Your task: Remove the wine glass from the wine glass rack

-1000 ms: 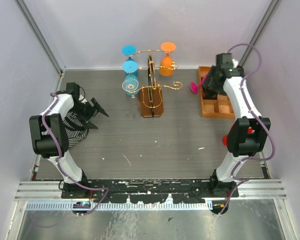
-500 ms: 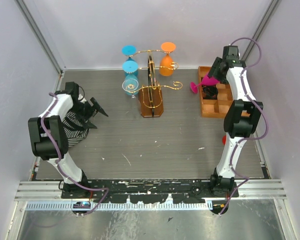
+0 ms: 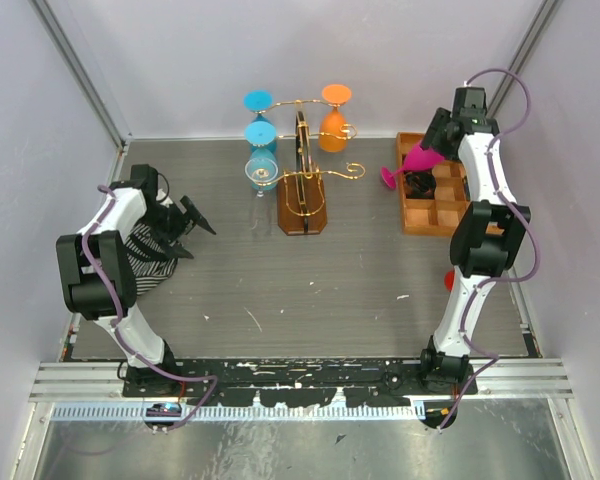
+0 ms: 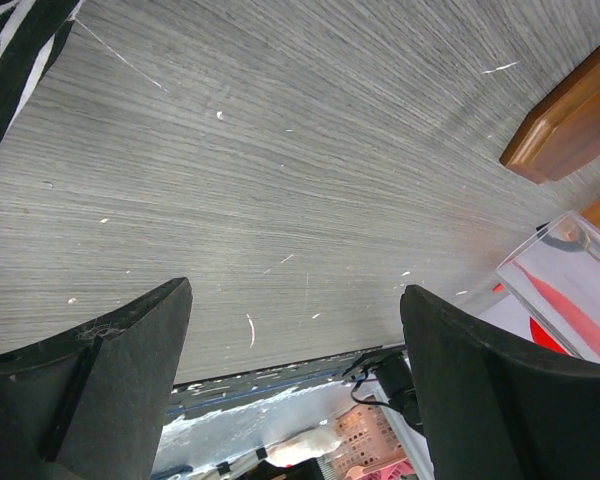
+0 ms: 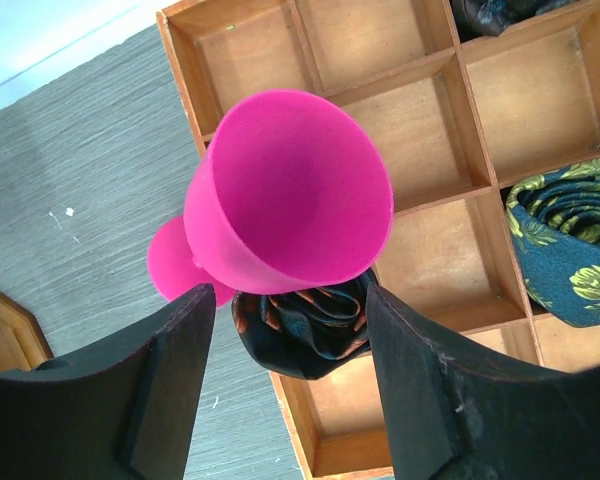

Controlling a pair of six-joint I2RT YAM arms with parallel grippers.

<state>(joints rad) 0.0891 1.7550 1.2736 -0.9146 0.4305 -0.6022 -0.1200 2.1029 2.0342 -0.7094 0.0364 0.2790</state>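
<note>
While the pink wine glass [image 5: 290, 200] rests free of the open right gripper, tilted on the wooden compartment tray [image 3: 417, 215], well apart from the wine glass rack [image 3: 302, 200], removal looks done; set-down too. Left gripper [image 4: 295, 300] gapes wide, empty.

Wine glass [image 5: 290, 195]: smooth pink plastic, soft sheen. Wine glass rack [image 3: 302, 210]: thin glossy gold wire on a smooth brown wooden base. Compartment tray [image 5: 420, 110]: bare matt wood, visible grain. Rolled cloths [image 5: 570, 250]: patterned fabric, slight sheen. Striped cloth [image 3: 145, 255]: soft black-and-white fabric. Table [image 4: 280, 150]: matt grey, finely streaked, scuffed with pale marks.
</note>
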